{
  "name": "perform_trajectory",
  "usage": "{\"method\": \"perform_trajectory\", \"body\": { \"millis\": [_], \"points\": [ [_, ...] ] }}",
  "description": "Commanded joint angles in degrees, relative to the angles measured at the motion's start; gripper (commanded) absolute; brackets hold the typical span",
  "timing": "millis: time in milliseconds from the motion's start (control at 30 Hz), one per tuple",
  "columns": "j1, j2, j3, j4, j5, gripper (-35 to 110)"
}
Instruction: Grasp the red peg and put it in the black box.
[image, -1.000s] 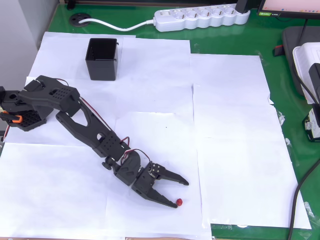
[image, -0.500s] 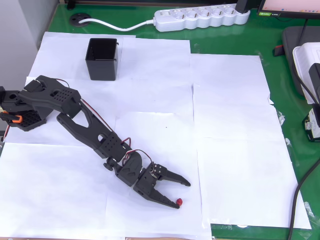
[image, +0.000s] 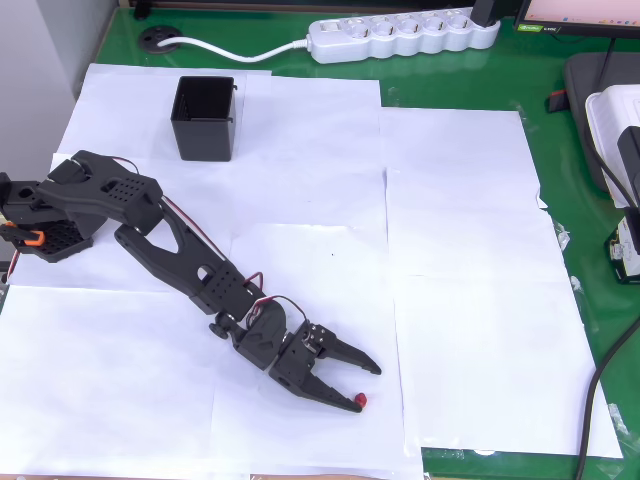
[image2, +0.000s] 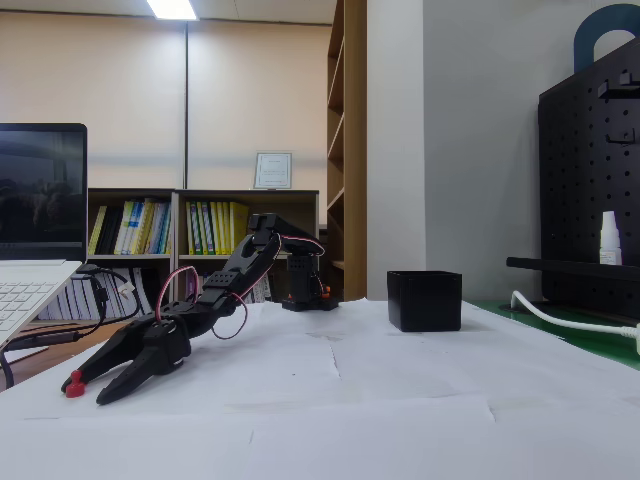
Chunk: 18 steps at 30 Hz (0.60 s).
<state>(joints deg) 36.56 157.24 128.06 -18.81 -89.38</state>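
The red peg (image: 360, 401) is a tiny dark-red piece lying on white paper near the front edge of the table. In the fixed view the red peg (image2: 73, 387) sits at the tip of one finger. My black gripper (image: 367, 387) is low over the paper and open. Its lower finger's tip is against the peg and the other finger is apart from it, so the peg is at the mouth of the jaws and not clamped. In the fixed view the gripper (image2: 87, 392) rests near the table surface. The black box (image: 205, 118) (image2: 425, 300) stands upright and open-topped, far away at the back left.
White paper sheets (image: 460, 250) cover a green mat. A power strip (image: 400, 35) lies along the back edge. The arm's base (image: 40, 215) sits at the left edge. A black cable (image: 600, 390) runs along the right side. A laptop (image2: 35, 250) stands at the fixed view's left.
The gripper has crept slightly toward the peg and its jaws have narrowed a little. The peg has nudged a few pixels, staying at the lower fingertip.
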Motion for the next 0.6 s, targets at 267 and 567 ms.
{"method": "perform_trajectory", "body": {
  "millis": [267, 567],
  "points": [
    [1.2, 0.2, 0.8, 0.7, -1.6, 17],
    [1.8, 0.2, 0.5, 0.6, -1.8, 17]
  ]
}}
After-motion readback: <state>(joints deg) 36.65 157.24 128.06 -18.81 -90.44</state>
